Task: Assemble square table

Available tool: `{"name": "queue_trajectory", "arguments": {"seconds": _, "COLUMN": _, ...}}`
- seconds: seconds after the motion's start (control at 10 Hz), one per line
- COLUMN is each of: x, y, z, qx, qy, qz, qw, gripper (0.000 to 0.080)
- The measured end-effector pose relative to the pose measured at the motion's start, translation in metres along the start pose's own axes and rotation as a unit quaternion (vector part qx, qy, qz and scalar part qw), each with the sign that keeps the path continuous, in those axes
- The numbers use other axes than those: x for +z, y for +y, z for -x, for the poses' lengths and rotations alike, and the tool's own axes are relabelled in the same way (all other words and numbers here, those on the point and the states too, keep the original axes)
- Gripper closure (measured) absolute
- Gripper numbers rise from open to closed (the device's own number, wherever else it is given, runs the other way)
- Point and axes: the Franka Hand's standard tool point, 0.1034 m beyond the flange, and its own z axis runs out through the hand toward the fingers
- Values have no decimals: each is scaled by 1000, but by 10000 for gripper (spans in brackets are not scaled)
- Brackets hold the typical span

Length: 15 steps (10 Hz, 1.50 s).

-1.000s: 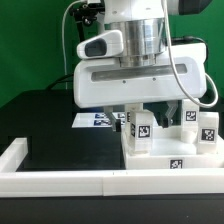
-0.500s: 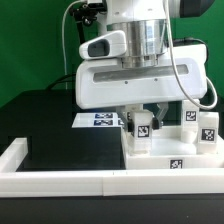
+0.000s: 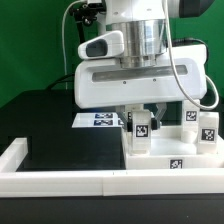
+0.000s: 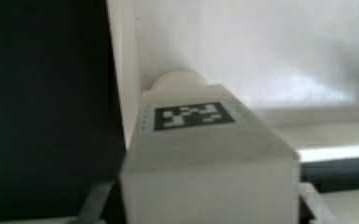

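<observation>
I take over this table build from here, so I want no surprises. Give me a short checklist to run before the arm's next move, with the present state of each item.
1. Gripper closed on a leg: ok, the fingers sit against its sides in both views.
2. Held leg upright: ok, its tag faces the exterior camera squarely.
3. Held leg standing on the square slab: ok, its base meets the slab top.
4. Leg seated in a corner hole: cannot tell, the leg hides the spot.
5. Other legs clear of the gripper: take care, two stand apart toward the exterior view's right, but one stands close behind the held leg.
6. Slab against the white rail: ok, its front edge touches it.
</observation>
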Motion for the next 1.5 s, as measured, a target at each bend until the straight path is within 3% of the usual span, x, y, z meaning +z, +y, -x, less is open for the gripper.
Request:
{"name": "queue_trajectory", "arguments": {"seconds": 0.4, "x": 0, "y": 3, "z": -1, "qx": 192, "qy": 8, "qz": 3, "qw": 981, "gripper": 508}}
{"name": "queue_trajectory", "arguments": {"seconds": 0.7, "x": 0, "y": 7, "z": -1, "qx": 370, "qy": 8, "qz": 1, "qw": 929, "gripper": 508}}
{"name": "queue_trajectory", "arguments": {"seconds": 1.0, "x": 1, "y": 10, "z": -1, "qx": 512, "qy": 6, "qz": -4, "qw": 859, "gripper": 507}}
{"name": "queue_trajectory", "arguments": {"seconds": 1.3, "x": 1, "y": 9, "z": -1, "qx": 581, "qy": -1, "qz": -17, "qw": 814, "gripper": 507}}
{"name": "queue_trajectory", "arguments": {"seconds": 1.4, "x": 1, "y": 8, "z": -1, "qx": 582, "qy": -1, "qz": -18, "qw": 813, "gripper": 507}}
{"name": "queue_trajectory", "arguments": {"seconds": 1.5, "x": 1, "y": 8, "z": -1, "qx": 577, "qy": -1, "qz": -18, "qw": 817, "gripper": 310}}
